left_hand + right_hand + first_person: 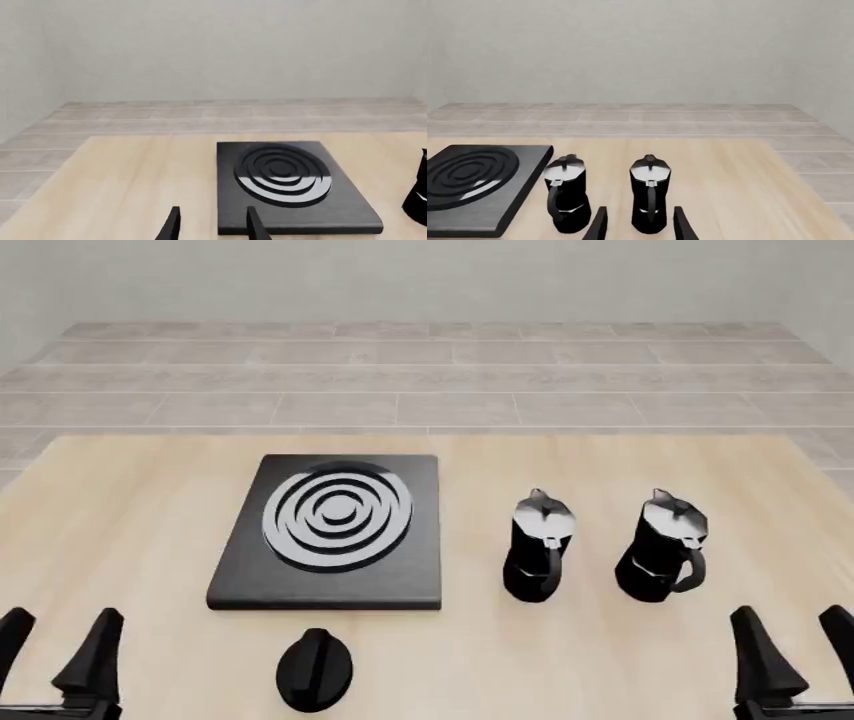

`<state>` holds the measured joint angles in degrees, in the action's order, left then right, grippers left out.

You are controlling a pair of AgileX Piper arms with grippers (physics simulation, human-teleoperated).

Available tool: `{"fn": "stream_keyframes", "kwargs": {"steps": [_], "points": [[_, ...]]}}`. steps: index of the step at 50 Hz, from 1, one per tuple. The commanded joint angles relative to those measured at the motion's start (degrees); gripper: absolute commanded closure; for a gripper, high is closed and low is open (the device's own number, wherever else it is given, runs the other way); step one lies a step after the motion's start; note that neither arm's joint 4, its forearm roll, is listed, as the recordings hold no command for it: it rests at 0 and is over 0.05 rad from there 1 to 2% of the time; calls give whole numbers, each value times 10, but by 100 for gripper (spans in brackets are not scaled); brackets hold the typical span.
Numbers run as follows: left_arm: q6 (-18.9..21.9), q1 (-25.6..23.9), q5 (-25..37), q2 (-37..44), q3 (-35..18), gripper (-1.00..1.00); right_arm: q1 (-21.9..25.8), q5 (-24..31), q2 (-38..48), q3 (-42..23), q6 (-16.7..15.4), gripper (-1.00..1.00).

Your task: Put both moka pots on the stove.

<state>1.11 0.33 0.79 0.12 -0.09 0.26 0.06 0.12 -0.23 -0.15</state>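
Both moka pots stand upright on the bare wood of my desk, side by side and a little apart, well to the right of the stove (331, 530) and not on it. The left moka pot (537, 545) is the nearer one to the stove's right edge; the right moka pot (662, 545) stands beyond it, its handle turned toward me and to the right. Each has its silver lid down. The stove lies flat, left of the desk's centre, its silver rings bare. Just in front of its near edge sits a low black oval knob (316, 670).

My left jaws (56, 652) hang at the near left corner, spread wide, holding nothing. My right jaws (790, 645) hang at the near right corner, also wide and empty, in line with the right moka pot.
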Motion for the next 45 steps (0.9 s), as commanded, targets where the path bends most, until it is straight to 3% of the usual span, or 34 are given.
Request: {"fn": "stream_keyframes", "kwargs": {"steps": [1, 11, 20, 37, 42, 45], "points": [[-13, -3, -8, 3, -2, -100, 3, 1, 1, 0, 2, -100], [-14, 0, -9, 1, -1, -100, 7, 7, 0, -6, 1, -100], [-13, 0, -9, 1, -1, -100, 38, 37, 4, -29, -21, -100], [-17, 1, -14, 9, 0, -100, 95, 47, 93, -93, -47, -100], [-18, 3, -12, 6, -1, -100, 126, 55, 127, -124, -23, -100], [-19, 3, -12, 6, -1, -100, 132, 57, 138, -133, -25, -100]]}}
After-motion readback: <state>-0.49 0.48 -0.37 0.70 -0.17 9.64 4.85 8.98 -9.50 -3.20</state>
